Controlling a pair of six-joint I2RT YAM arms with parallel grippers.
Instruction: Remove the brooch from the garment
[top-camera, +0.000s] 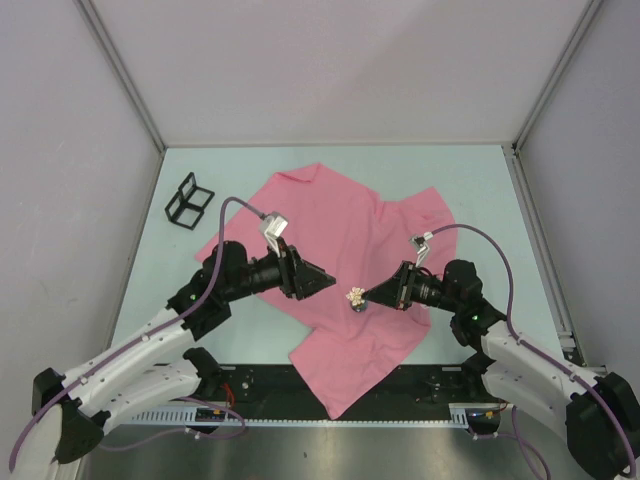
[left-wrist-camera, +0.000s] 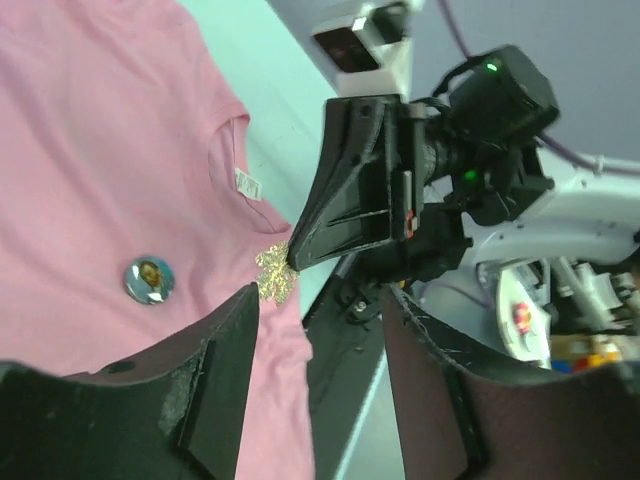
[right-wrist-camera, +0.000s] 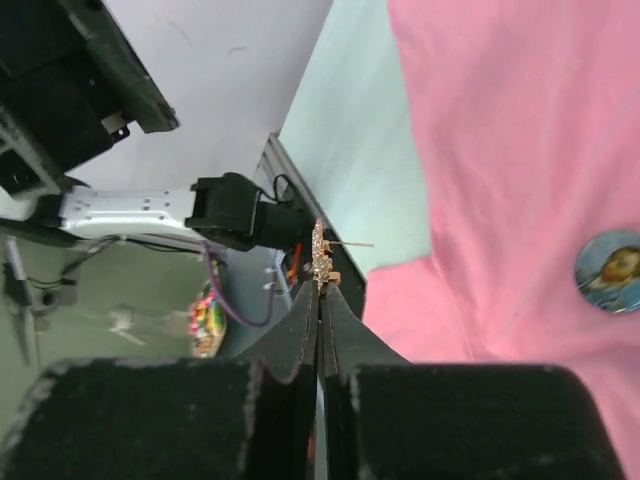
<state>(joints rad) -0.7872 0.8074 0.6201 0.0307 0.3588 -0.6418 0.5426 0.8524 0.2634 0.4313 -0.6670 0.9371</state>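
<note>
The pink T-shirt (top-camera: 330, 225) lies crumpled in the middle of the table. It also shows in the left wrist view (left-wrist-camera: 90, 150) with its white label (left-wrist-camera: 247, 184), and in the right wrist view (right-wrist-camera: 520, 130). My right gripper (top-camera: 366, 297) is shut on the gold glittery brooch (top-camera: 354, 298) and holds it above the shirt's front part. In the right wrist view the brooch (right-wrist-camera: 320, 250) stands edge-on at the shut tips (right-wrist-camera: 320, 287), its thin pin sticking out bare to the right. My left gripper (top-camera: 328, 282) is open and empty just left of the brooch (left-wrist-camera: 274, 272), jaws about half open.
A round blue picture badge (left-wrist-camera: 150, 279) is pinned on the shirt near the collar, and also shows in the right wrist view (right-wrist-camera: 612, 258). A black wire frame (top-camera: 188, 200) stands at the back left of the table. Enclosure walls ring the table.
</note>
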